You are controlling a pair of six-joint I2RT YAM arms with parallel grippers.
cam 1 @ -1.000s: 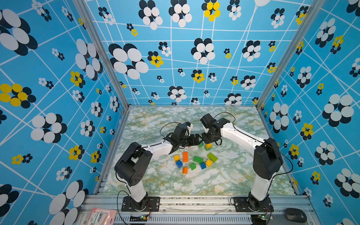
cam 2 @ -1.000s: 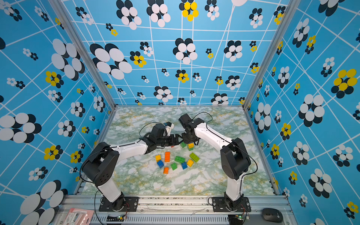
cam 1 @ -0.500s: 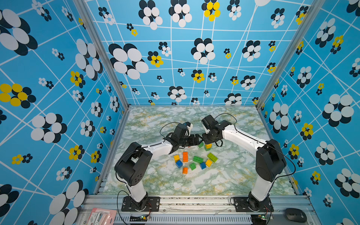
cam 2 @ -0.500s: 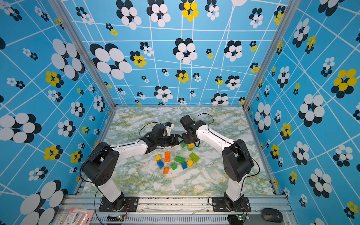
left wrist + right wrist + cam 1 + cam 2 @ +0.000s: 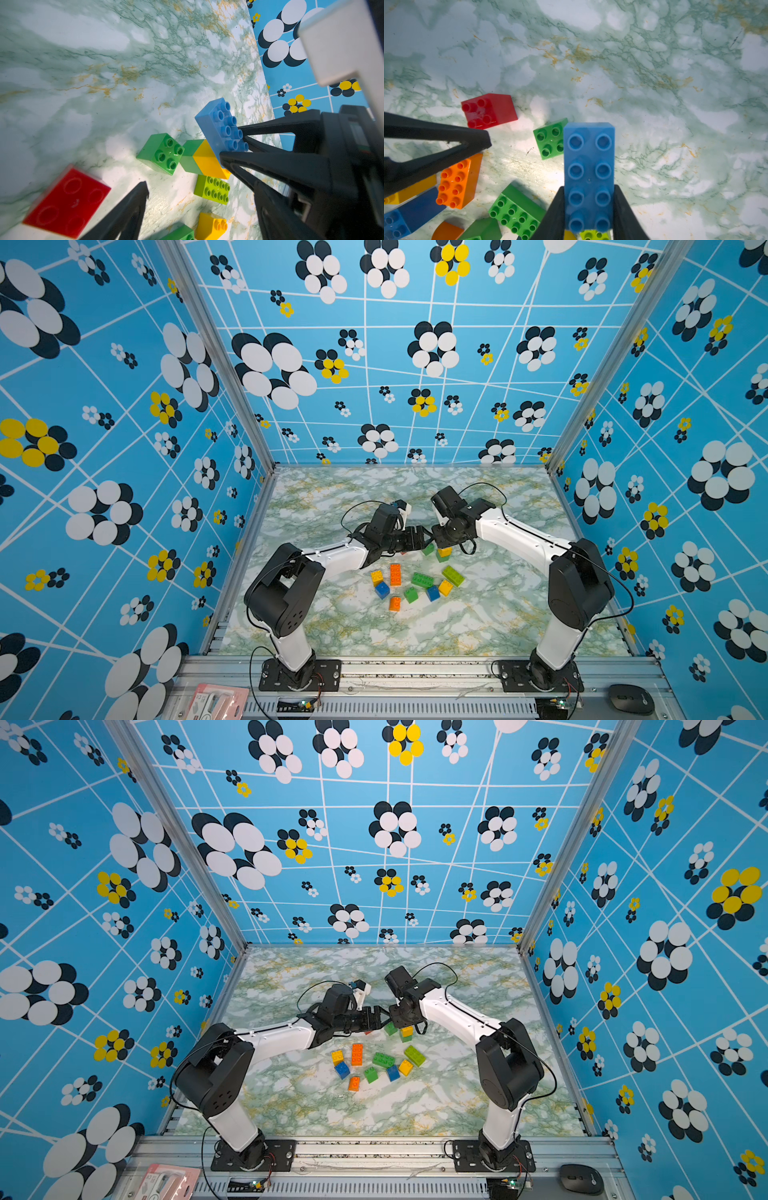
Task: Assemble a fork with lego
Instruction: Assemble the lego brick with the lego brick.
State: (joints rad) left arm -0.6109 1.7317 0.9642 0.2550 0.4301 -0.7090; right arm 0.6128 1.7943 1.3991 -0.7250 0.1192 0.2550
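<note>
Flowered blue walls (image 5: pixel 374 364), marbled tabletop (image 5: pixel 478 622), lego (image 5: pixel 422 580)

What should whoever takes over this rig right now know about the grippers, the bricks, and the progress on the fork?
Right gripper: shut on the light blue oblong brick, held in the air.
Left gripper: open, empty, tip to tip with the right, near the red square brick.
Bricks: a yellow-on-green stack and a green square brick lie by the grippers. The other loose bricks cluster nearer the arm bases.
Done: only that two-brick stack.
Left: practically the whole fork.
</note>
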